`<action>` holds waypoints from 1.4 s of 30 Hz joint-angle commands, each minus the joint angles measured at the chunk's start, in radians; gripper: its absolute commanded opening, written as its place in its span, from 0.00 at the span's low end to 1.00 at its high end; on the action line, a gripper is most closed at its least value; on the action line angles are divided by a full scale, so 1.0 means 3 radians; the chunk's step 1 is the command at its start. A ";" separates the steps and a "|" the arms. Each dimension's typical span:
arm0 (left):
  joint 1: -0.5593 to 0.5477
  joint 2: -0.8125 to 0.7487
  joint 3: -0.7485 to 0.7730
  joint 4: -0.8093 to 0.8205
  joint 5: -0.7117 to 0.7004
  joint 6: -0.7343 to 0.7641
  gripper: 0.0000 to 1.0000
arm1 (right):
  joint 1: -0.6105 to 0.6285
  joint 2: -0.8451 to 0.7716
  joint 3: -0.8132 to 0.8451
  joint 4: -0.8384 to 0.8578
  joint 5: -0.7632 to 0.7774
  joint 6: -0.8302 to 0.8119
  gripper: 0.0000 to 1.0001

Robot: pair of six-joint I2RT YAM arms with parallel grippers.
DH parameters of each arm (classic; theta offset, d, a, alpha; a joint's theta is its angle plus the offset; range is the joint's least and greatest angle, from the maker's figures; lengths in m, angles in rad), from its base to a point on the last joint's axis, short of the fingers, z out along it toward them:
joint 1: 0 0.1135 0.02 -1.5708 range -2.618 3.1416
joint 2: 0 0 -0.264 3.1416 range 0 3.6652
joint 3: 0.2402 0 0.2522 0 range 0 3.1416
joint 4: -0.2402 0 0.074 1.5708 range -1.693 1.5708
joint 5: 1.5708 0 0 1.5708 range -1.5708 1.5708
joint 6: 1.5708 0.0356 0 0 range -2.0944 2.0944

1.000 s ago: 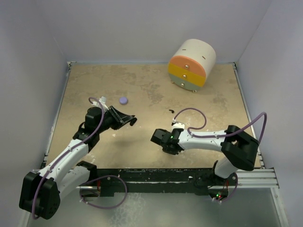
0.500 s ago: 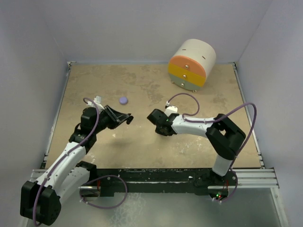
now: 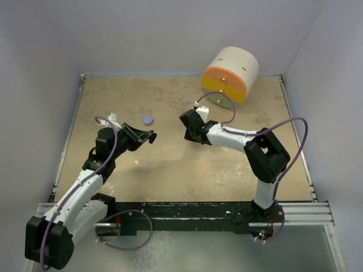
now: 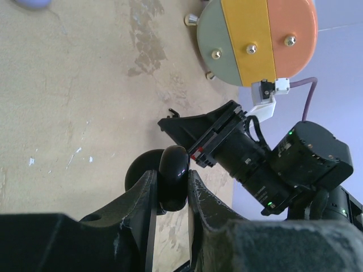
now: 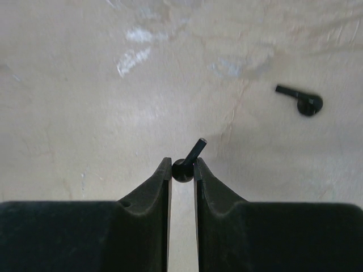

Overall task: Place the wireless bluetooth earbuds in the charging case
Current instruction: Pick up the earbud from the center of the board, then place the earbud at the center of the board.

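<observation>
While between the right fingers point(image 5: 152, 195), black earbud point(image 5: 182, 170); loose earbud point(image 5: 304, 101) nearby.

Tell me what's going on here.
Two robot arms are loading earbuds into a case. The left gripper is shut on a glossy black case, or what looks like one. The right gripper pinches a black earbud by its bulb, stem pointing away. A second earbud lies loose on the table. The grippers face each other across a gap, and neither earbud is in yet.
</observation>
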 commanded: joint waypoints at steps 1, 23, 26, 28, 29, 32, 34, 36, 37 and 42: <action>0.0022 0.0104 -0.0049 0.0506 -0.0104 -0.0109 0.00 | -0.0150 -0.0161 0.0171 0.0289 -0.0258 -0.0413 0.03; 0.0021 0.0263 -0.0061 0.0662 -0.0085 -0.0148 0.00 | -0.0252 -0.0291 0.0076 0.0491 -0.0553 -0.0568 0.02; 0.0021 0.0253 -0.0061 0.0653 -0.0090 -0.0152 0.00 | -0.0252 -0.0306 0.0059 0.0497 -0.0558 -0.0573 0.02; 0.0022 0.0246 -0.0057 0.0651 -0.0087 -0.0153 0.00 | -0.0258 -0.0313 0.0055 0.0495 -0.0555 -0.0573 0.02; 0.0021 0.0241 -0.0061 0.0650 -0.0089 -0.0153 0.00 | -0.0258 -0.0318 0.0051 0.0497 -0.0556 -0.0573 0.02; 0.0023 0.0234 -0.0065 0.0646 -0.0095 -0.0158 0.00 | -0.0261 -0.0328 0.0040 0.0499 -0.0558 -0.0575 0.02; 0.0021 0.0235 -0.0070 0.0643 -0.0099 -0.0155 0.00 | -0.0263 -0.0334 0.0030 0.0501 -0.0563 -0.0574 0.02; 0.0022 0.0235 -0.0083 0.0659 -0.0115 -0.0159 0.00 | -0.0268 -0.0338 0.0024 0.0505 -0.0587 -0.0570 0.02; 0.0022 0.0250 -0.0094 0.0685 -0.0124 -0.0166 0.00 | -0.0277 -0.0344 0.0019 0.0522 -0.0620 -0.0568 0.02; 0.0022 0.0381 -0.0172 0.1025 -0.0171 -0.0251 0.00 | -0.0368 -0.0370 0.0017 0.0620 -0.0908 -0.0530 0.02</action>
